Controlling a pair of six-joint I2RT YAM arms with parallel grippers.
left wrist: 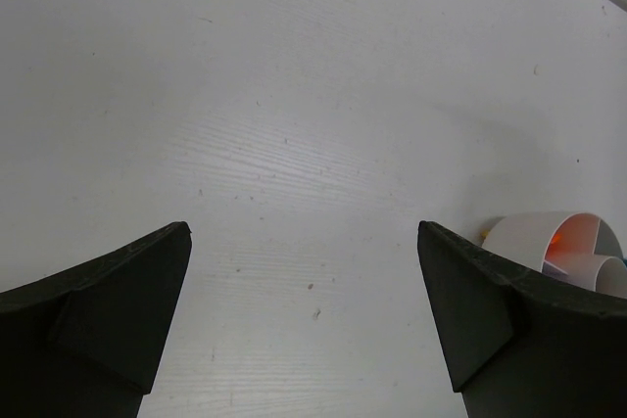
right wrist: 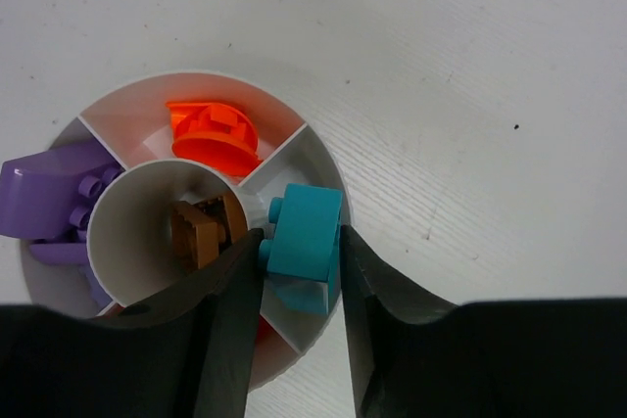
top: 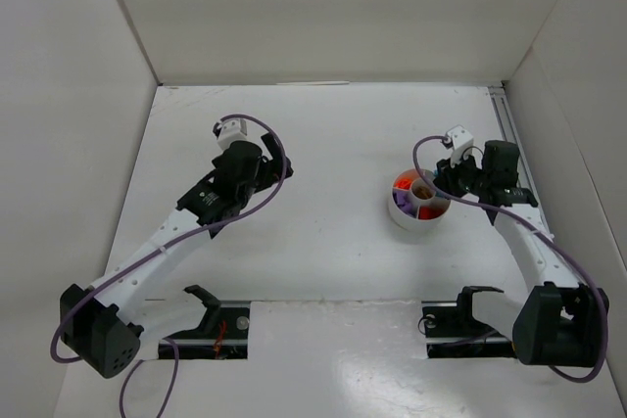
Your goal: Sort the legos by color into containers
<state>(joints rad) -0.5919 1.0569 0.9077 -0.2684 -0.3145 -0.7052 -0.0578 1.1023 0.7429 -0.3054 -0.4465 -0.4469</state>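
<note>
The right gripper is seen closest, its jaws pinched on a teal lego — held just over the bowl, above the wedge beside the orange piece. Beyond the orange, purple pieces are already lodged, brown pieces in the centre cup, a red piece in another wedge. No loose piece is spotted on the table — sorting is judged almost done, only this release left. The left gripper is held spread and empty, well away from the bowl
</note>
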